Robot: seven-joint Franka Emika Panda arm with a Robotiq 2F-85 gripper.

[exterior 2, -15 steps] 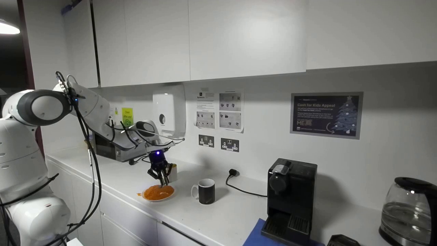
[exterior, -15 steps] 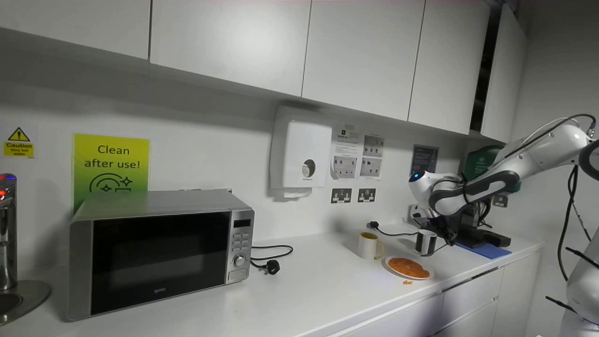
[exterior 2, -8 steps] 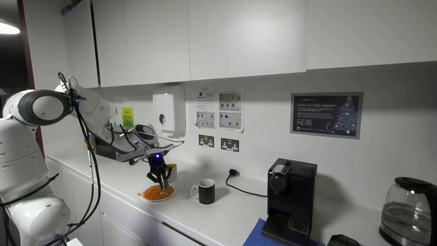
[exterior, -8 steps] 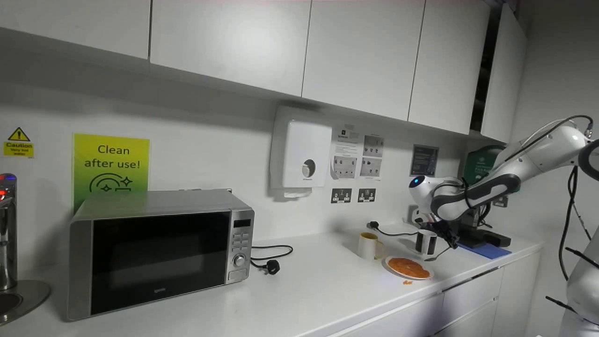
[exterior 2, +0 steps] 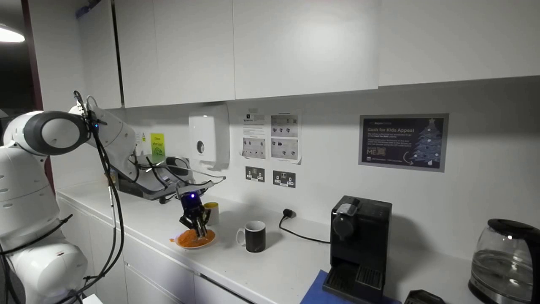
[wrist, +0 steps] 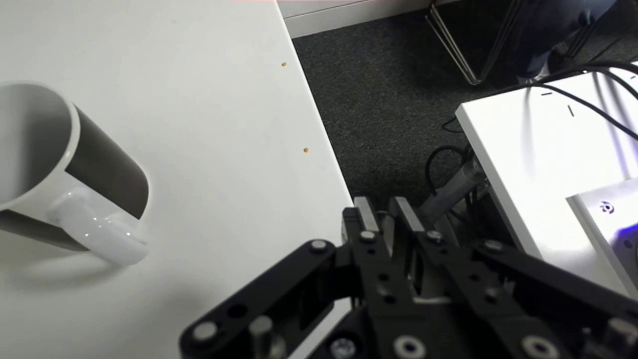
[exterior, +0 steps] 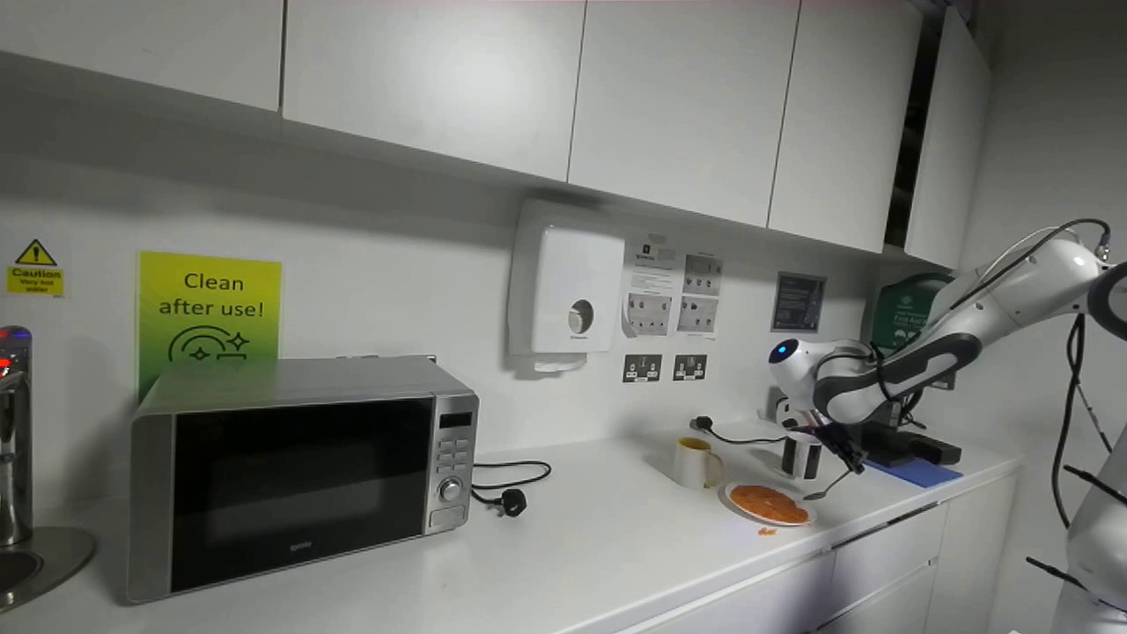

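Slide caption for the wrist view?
Gripper above the counter, white-handled mug at frame left, two orange specks near the edge.

**Around the black metal claw [wrist: 387,214], along the white flat worktop [exterior: 572,537]**

In an exterior view, a thin grey metal spoon [exterior: 815,497] slants from the claw down-left toward a round white plate [exterior: 812,517] bearing orange food [exterior: 768,504]; farther left stand a yellow-lined white cylindrical mug [exterior: 689,470] and, well apart, a boxy silver-and-black microwave [exterior: 299,484]. In an exterior view, a cylindrical black-and-white mug [exterior 2: 255,240] stands right of the claw, a boxy black coffee machine [exterior 2: 371,245] farther right.
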